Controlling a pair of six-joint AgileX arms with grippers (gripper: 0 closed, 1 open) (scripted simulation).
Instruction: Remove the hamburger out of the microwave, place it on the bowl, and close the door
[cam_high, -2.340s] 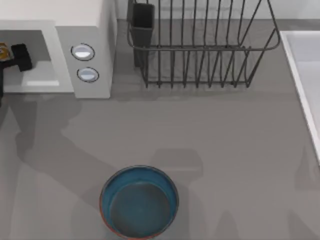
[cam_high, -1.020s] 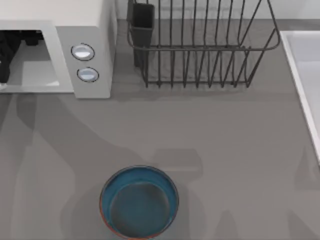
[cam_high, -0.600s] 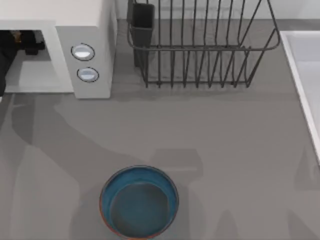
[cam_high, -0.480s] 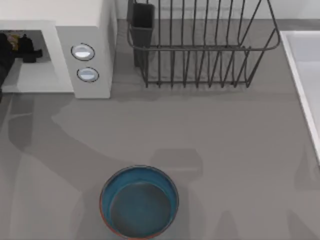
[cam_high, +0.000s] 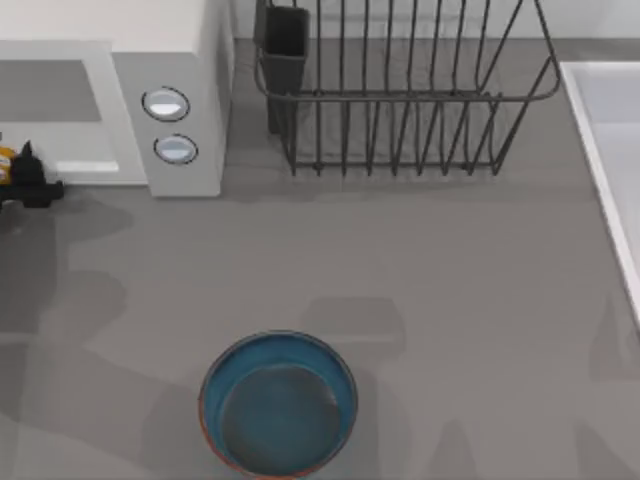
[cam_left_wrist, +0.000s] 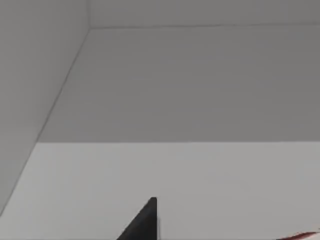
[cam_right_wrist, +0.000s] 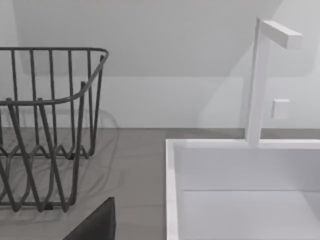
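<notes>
Now the left gripper (cam_high: 12, 180) sits at the table's left edge, just in front of the microwave (cam_high: 170, 110) mouth, its dark fingers (cam_high: 35, 187) clamped on the hamburger (cam_high: 5, 165), a yellow-orange lump between them. The bowl (cam_high: 278, 404) lies well apart from the fingers, near the front edge. The right gripper's fingers: cannot tell. The 2 buttons (cam_high: 166, 103) are beside the cavity.

hamburger (cam_high: 5, 165) cut off (left edge), left gripper (cam_high: 22, 180) partly
</notes>
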